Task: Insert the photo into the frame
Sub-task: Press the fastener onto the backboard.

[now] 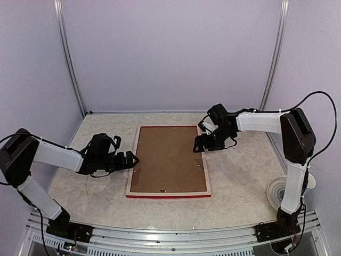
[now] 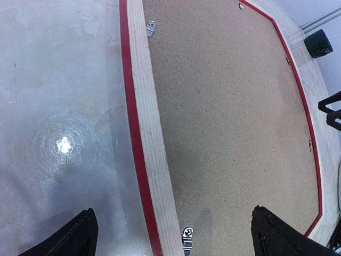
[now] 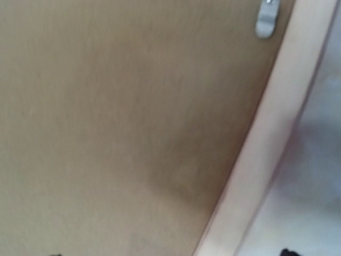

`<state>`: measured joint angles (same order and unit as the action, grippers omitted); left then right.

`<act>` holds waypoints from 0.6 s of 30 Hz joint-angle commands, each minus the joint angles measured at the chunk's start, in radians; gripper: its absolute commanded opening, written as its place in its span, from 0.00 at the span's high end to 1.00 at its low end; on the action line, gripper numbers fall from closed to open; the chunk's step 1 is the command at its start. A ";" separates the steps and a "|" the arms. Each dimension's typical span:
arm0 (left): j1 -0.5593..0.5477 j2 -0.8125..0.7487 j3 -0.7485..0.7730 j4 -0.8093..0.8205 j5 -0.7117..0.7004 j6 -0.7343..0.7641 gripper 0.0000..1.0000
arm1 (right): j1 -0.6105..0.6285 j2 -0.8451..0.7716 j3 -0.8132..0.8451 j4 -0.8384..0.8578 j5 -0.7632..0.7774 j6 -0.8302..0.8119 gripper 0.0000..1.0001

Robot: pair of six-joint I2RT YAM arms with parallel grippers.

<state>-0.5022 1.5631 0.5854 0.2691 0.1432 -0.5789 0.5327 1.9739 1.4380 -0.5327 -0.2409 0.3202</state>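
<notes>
As right tool (image 1: 198, 145) overhangs frame (image 1: 168, 196) edge, spread

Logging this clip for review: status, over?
Left gripper open at frame left rail; right gripper open over right rail. Frame face down, brown panel filling it. Photo not in sight.

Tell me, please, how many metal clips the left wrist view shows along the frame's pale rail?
2. One clip at the rail's top end, one at the bottom edge; more may lie out of view.
</notes>
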 commanded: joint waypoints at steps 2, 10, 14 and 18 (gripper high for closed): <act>-0.021 -0.084 0.008 -0.113 -0.048 0.027 0.01 | 0.033 -0.068 -0.052 0.025 0.059 -0.015 0.15; -0.043 -0.086 0.015 -0.149 -0.095 0.036 0.01 | 0.069 -0.083 -0.081 0.025 0.128 -0.020 0.22; -0.055 -0.052 0.026 -0.142 -0.104 0.038 0.01 | 0.086 -0.081 -0.083 0.022 0.161 -0.013 0.23; -0.066 -0.020 0.042 -0.135 -0.119 0.037 0.01 | 0.095 -0.077 -0.082 0.024 0.185 -0.005 0.24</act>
<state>-0.5526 1.5139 0.5945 0.1371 0.0540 -0.5575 0.6117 1.9278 1.3621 -0.5179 -0.1059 0.3080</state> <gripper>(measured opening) 0.989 0.767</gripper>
